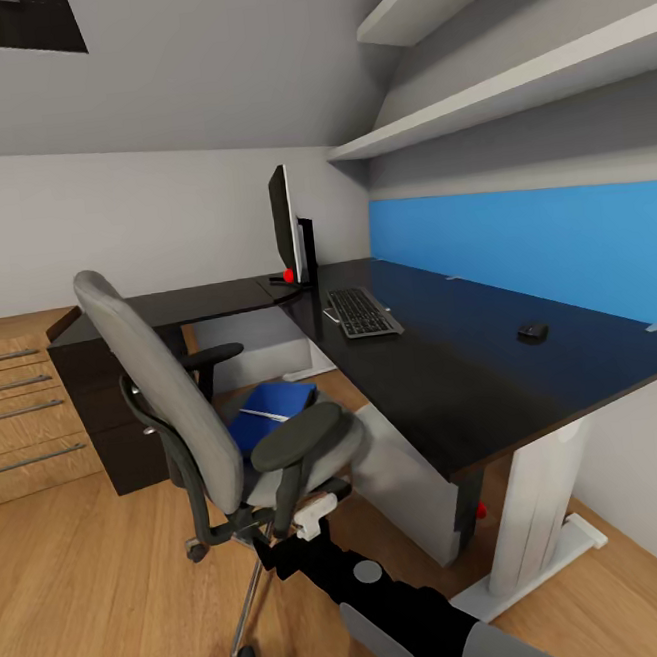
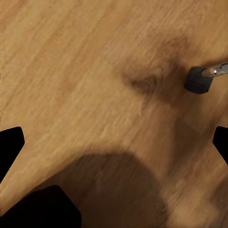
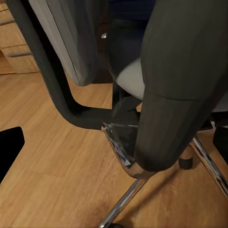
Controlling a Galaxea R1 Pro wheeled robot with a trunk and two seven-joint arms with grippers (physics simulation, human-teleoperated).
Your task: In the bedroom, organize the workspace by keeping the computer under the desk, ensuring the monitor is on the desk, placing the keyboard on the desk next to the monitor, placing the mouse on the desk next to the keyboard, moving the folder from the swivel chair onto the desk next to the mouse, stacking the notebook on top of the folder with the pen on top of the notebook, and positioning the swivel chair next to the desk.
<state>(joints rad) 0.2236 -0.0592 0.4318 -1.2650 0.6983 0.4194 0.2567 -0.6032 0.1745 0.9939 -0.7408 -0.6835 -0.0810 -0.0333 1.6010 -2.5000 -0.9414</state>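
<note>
Your head camera looks over the swivel chair, which stands just in front of you on the wooden floor, its back turned toward the left and its seat facing the desk. The folder lies flat on the seat, bright blue, partly hidden behind the near armrest.

On the desk, the monitor stands upright at the inner corner, seen nearly edge-on. The keyboard lies just in front of it toward you, and the mouse sits well apart from the keyboard, farther along the desktop near the blue wall panel. White shelves run above the panel, and a wooden drawer unit stands at the left.

Your right wrist camera is close beside the chair: the near armrest looms large right ahead of the fingers, with the grey backrest beside it and the chrome base below. The dark fingertips sit at both edges of that picture, spread wide, holding nothing and touching nothing.

Your left wrist camera looks down at bare floor, with one chair caster ahead of the fingers. Those fingertips are also spread wide and empty. The folder is well apart from both grippers.
</note>
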